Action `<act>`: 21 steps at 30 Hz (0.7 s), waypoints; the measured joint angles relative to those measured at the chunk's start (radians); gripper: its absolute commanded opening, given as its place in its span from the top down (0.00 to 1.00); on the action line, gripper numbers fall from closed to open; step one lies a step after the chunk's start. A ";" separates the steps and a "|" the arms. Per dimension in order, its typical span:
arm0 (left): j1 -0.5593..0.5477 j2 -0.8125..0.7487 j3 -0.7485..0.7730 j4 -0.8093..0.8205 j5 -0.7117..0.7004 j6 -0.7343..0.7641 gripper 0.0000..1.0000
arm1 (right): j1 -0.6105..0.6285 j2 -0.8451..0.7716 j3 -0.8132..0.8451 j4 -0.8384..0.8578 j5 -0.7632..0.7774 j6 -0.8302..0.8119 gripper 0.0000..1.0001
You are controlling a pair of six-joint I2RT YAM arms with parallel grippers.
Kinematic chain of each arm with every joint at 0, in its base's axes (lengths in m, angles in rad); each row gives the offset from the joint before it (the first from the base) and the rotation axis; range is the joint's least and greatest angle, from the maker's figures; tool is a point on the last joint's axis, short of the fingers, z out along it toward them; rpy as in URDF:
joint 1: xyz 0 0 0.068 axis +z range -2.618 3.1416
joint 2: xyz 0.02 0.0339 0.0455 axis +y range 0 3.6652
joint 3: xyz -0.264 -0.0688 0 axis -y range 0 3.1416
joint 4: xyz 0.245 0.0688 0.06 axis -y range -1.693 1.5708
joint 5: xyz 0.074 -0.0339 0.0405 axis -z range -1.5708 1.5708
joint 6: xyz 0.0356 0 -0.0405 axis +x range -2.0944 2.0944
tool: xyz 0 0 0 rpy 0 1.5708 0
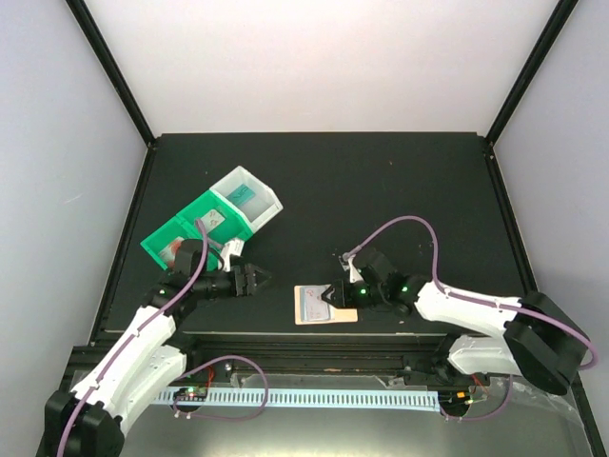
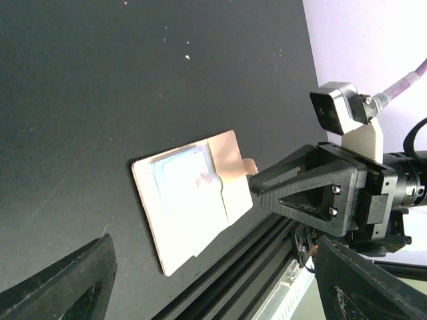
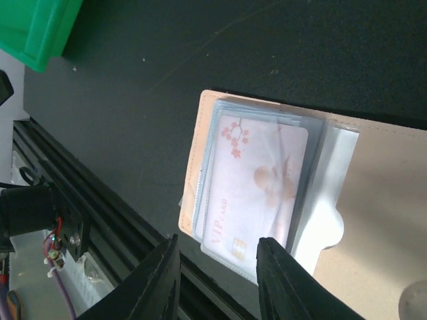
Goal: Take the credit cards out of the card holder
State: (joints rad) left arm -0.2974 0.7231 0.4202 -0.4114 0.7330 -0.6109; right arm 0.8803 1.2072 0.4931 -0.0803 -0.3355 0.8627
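Observation:
The card holder (image 1: 322,306) lies open on the black table near the front edge, with a peach-tan rim and pale blue sleeves. It also shows in the left wrist view (image 2: 190,203) and the right wrist view (image 3: 373,180). A pale card with pink blossoms (image 3: 257,183) sits inside a clear sleeve. My right gripper (image 1: 330,295) is open, its fingers (image 3: 157,280) over the holder, and its tip (image 2: 255,183) is at the holder's flap. My left gripper (image 1: 259,279) is open and empty, left of the holder; its fingers (image 2: 60,283) are wide apart.
Joined green (image 1: 181,233) and white (image 1: 252,195) bins stand at the back left, with a teal card (image 1: 245,193) and a red-blotched card (image 1: 171,249) inside. The green bin also shows in the right wrist view (image 3: 33,27). A black rail (image 1: 314,338) runs along the front edge.

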 measured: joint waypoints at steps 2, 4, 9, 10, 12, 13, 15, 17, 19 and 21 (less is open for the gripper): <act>-0.010 -0.015 -0.023 0.017 -0.003 -0.018 0.16 | 0.006 0.030 0.008 0.006 0.010 0.000 0.69; -0.020 -0.024 -0.046 0.026 -0.010 -0.033 0.16 | 0.018 0.065 0.019 0.006 0.022 -0.001 0.69; -0.045 -0.031 -0.078 0.045 -0.026 -0.063 0.16 | 0.043 0.132 0.031 0.005 0.050 -0.008 0.69; -0.050 -0.031 -0.080 0.048 -0.028 -0.068 0.16 | 0.046 0.142 0.033 0.005 0.054 -0.009 0.70; -0.062 -0.032 -0.085 0.058 -0.038 -0.079 0.16 | 0.052 0.165 0.037 0.005 0.062 -0.014 0.70; -0.068 -0.032 -0.089 0.064 -0.042 -0.083 0.16 | 0.055 0.177 0.039 0.005 0.066 -0.016 0.71; -0.082 -0.038 -0.098 0.078 -0.054 -0.098 0.16 | 0.060 0.203 0.046 0.000 0.075 -0.023 0.74; -0.095 -0.043 -0.108 0.089 -0.061 -0.109 0.17 | 0.065 0.221 0.053 -0.010 0.088 -0.031 0.78; -0.106 -0.043 -0.117 0.100 -0.068 -0.124 0.17 | 0.070 0.236 0.056 -0.013 0.101 -0.041 0.83; -0.117 -0.043 -0.126 0.116 -0.074 -0.139 0.17 | 0.076 0.244 0.061 -0.013 0.114 -0.049 0.88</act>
State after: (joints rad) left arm -0.4149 0.6804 0.2939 -0.2958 0.6586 -0.7498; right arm 0.9558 1.4509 0.5541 -0.0933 -0.2211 0.8139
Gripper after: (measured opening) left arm 0.835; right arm 0.179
